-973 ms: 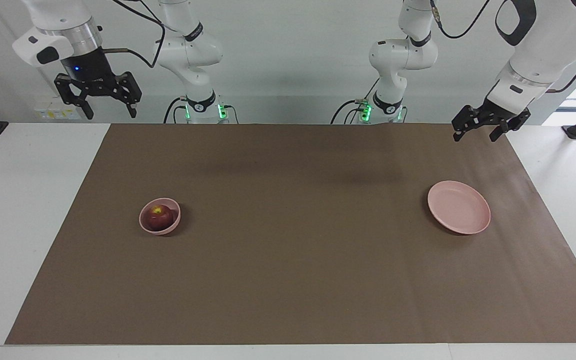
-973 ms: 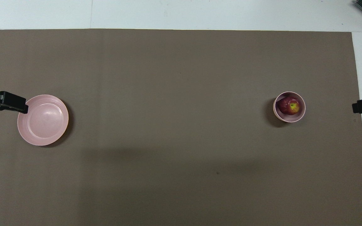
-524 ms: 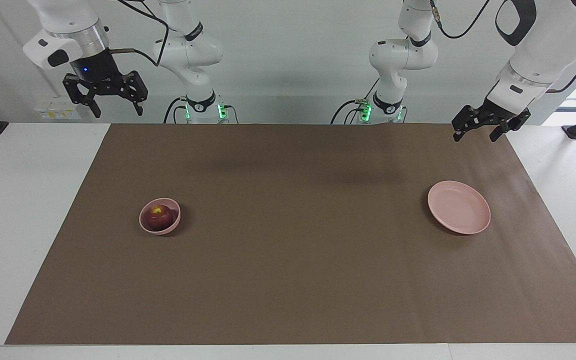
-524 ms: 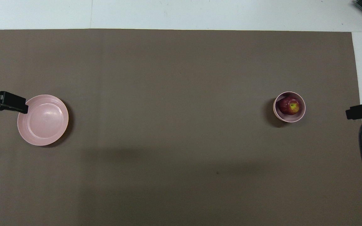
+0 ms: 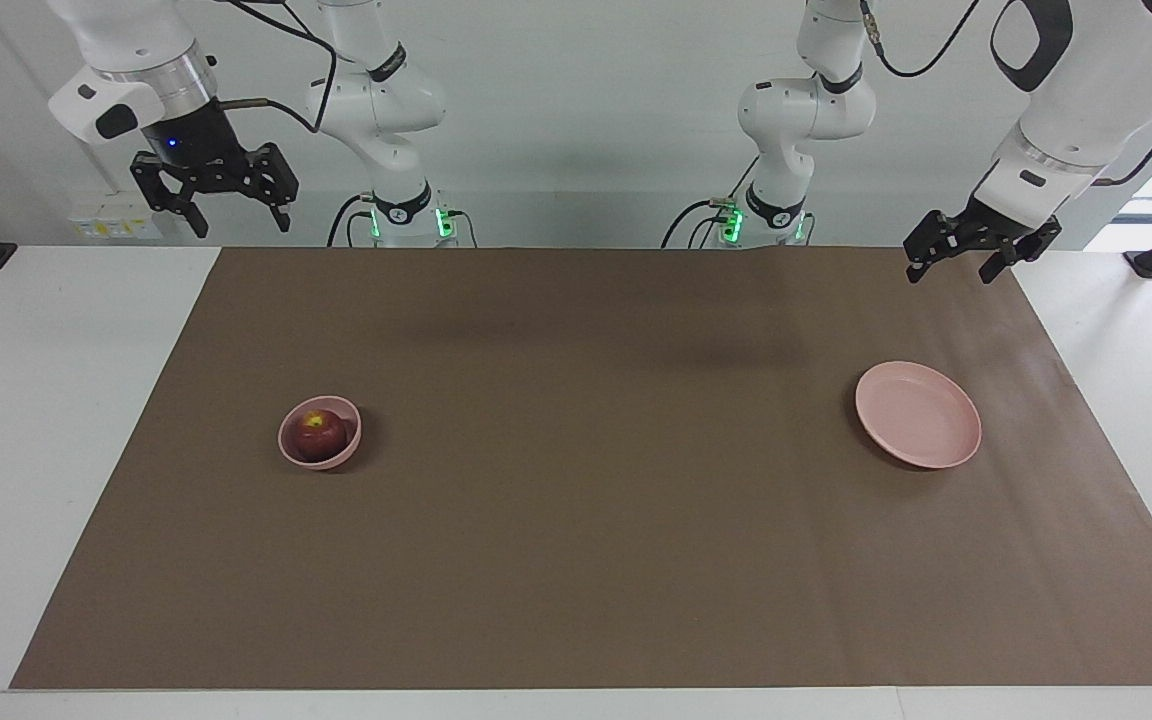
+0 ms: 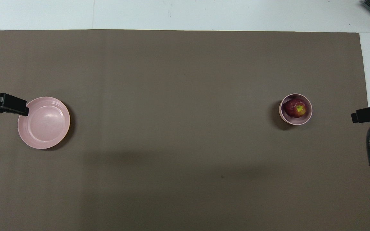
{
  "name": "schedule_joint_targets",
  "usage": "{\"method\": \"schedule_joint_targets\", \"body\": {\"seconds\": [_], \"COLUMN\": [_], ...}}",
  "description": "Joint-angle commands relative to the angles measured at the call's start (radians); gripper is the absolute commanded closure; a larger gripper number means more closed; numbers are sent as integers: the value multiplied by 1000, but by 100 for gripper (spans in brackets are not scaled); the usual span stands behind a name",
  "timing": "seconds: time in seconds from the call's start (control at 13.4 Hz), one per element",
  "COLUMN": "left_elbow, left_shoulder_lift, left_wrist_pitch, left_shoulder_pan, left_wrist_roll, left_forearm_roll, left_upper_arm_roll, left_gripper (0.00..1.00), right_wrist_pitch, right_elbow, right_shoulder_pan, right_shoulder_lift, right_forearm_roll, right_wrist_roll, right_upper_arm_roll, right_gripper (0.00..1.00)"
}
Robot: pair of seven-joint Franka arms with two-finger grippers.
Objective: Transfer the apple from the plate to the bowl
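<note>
- The right gripper hangs raised above the white table edge at its own end, near the robots, jaws apart and holding nothing.
- The left gripper hangs raised over the mat at its own end, jaws also apart and empty; this arm waits.
- The apple sits in the bowl, stem patch turned up, toward the right arm's end of the brown mat.
- The plate lies bare toward the left arm's end, well apart from the bowl.
- As things lie, the move looks done; neither gripper is near the fruit.
- Risk from here is small. A right arm sweeping low across the mat could clip the bowl's rim and tip it, since the bowl is small and the apple nearly fills it.
- From overhead the left gripper's tip seems to overlap the plate's edge; the facing view shows it well clear of the plate. A straight drop could nudge the plate.
</note>
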Motion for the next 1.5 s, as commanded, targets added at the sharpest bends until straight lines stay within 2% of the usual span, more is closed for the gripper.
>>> {"method": "schedule_joint_targets", "body": {"seconds": [0.0,0.15,0.67,0.97,1.42], "left_elbow": [-2,1,37,35,26], "left_shoulder_lift": [-11,-8,-2,-5,-9], "left_wrist_pitch": [-12,-17,-58,-60,-64], "left_shoulder_pan": [9,9,6,5,8], "left_wrist_roll": [8,8,10,10,8], "left_forearm_roll": [6,6,6,-1,-3], "left_upper_arm_roll": [-5,-5,-8,-8,-6], "left_gripper": [0,0,0,0,0], "right_wrist_pitch": [51,50,51,-26,-21], "right_elbow": [-61,-101,-95,27,18], "right_shoulder_pan": [3,6,0,-15,-9], "right_shoulder_lift": [-40,-69,-63,22,13], "right_forearm_roll": [7,1,3,15,23], "right_wrist_roll": [4,12,4,5,19], "right_upper_arm_roll": [5,12,12,11,5], "right_gripper": [0,0,0,0,0]}}
